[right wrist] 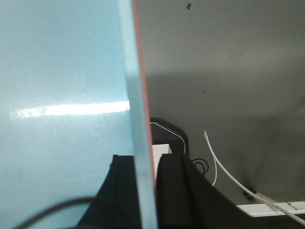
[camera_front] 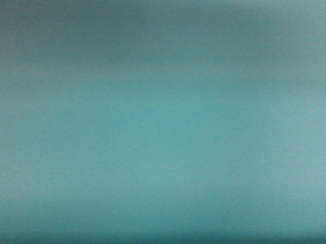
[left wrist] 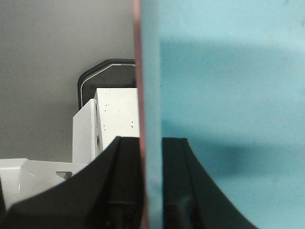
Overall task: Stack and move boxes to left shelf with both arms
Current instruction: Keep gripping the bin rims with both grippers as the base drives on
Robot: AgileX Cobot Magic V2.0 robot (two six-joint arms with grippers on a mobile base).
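The left gripper [left wrist: 151, 157] is squeezing shut on a thin wall of the light aqua blue plastic tub [left wrist: 228, 95], with one black finger on each side. The salmon pink plastic tub [left wrist: 137, 71] is showing only as a thin edge pressed on the outside of that wall, so the blue tub is sitting inside the pink one. The right gripper [right wrist: 143, 164] is clamping another wall the same way. Outside each wall, plain grey floor [right wrist: 228, 71] is lying open. A thin white cable [right wrist: 217, 164] is trailing near the right gripper and a white blocky part [left wrist: 116, 112] is standing near the left one. The blue tub is filling the whole front view as a smooth, blurry sheet, right up against that camera
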